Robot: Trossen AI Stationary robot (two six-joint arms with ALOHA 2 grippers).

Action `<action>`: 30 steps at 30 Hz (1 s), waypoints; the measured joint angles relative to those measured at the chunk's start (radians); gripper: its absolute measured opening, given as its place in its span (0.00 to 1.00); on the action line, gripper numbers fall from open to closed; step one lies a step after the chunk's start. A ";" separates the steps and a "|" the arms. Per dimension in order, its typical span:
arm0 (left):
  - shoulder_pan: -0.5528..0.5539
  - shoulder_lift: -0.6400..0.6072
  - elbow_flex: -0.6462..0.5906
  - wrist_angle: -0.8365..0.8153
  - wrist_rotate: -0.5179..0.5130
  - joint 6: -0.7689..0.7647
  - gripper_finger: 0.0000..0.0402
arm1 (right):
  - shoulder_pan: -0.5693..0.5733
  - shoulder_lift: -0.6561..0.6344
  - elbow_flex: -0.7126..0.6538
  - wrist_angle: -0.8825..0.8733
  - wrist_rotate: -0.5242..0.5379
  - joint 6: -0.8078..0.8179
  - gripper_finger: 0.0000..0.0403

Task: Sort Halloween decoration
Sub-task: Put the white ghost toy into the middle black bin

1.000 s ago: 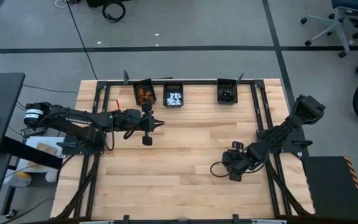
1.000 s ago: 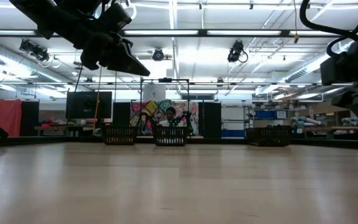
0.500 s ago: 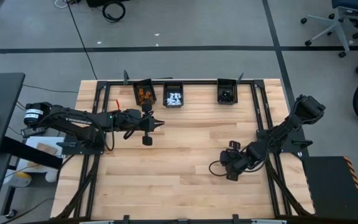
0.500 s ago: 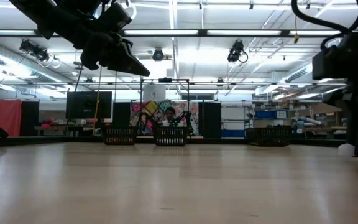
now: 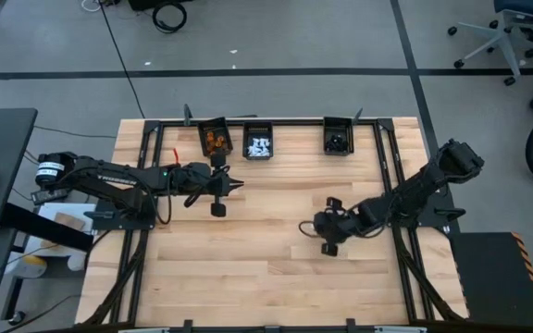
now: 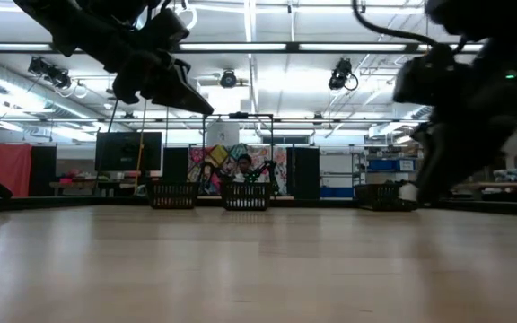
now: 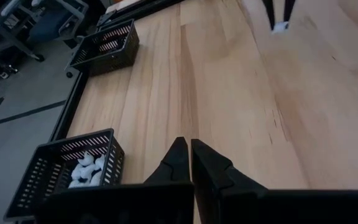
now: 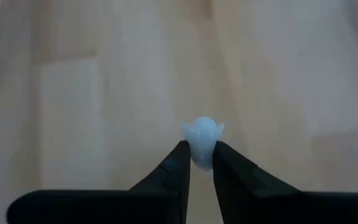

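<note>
Right end effector (image 8: 197,163) is pinched on a white trinket (image 8: 201,142), which we see between its fingertips above the bare worktop (image 5: 266,268), near the middle. We judge the step to be the carry to a bin. The white bin (image 5: 258,143), at the far edge between the orange bin (image 5: 213,139) and the black bin (image 5: 338,139), already holds white pieces; next we would move over it and release. Left end effector (image 7: 188,163), fingers together and empty, hovers near the orange bin, just beside that path. The route across is otherwise open.
</note>
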 joint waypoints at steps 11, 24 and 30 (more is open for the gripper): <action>0.000 0.000 0.000 -0.034 0.000 -0.031 0.00 | -0.248 0.000 0.000 0.289 -0.006 -0.365 0.17; 0.000 0.018 -0.001 -0.071 0.000 -0.106 0.00 | -0.496 0.050 0.099 0.454 -0.104 -0.602 0.17; 0.000 0.039 -0.001 -0.084 0.001 -0.156 0.00 | -0.593 0.187 0.277 0.447 -0.129 -0.707 0.17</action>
